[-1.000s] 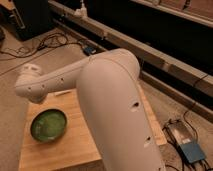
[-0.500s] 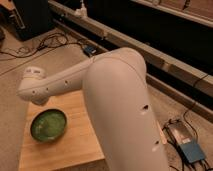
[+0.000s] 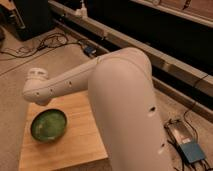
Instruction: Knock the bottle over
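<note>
While the white arm (image 3: 125,100) fills most of the view, one green bowl (image 3: 48,125) sits on the wooden worktop (image 3: 75,147).
Bowl is upright near the worktop's left edge, about midway along it; its inside looks mottled green, and I cannot tell if anything is in it. Arm's rounded joint (image 3: 37,82) hangs over the far left corner. Gripper is out of view, so its opening or hold cannot be told. Bottle is not visible anywhere. On the floor beyond the far edge lie black cables (image 3: 50,42); off the right edge, a blue box (image 3: 192,150).
</note>
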Action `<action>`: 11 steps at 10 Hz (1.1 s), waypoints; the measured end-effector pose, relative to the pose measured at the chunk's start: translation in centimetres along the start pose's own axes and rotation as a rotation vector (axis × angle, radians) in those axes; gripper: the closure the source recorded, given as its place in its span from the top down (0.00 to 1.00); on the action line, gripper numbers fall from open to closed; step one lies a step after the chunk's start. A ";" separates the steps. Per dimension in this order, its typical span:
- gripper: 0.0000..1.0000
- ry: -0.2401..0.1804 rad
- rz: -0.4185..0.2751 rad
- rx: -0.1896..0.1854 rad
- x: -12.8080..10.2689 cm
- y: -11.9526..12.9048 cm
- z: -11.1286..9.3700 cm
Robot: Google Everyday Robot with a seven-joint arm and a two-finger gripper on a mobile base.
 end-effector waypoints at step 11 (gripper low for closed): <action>0.80 0.035 0.282 0.144 16.9 -8.8 -9.1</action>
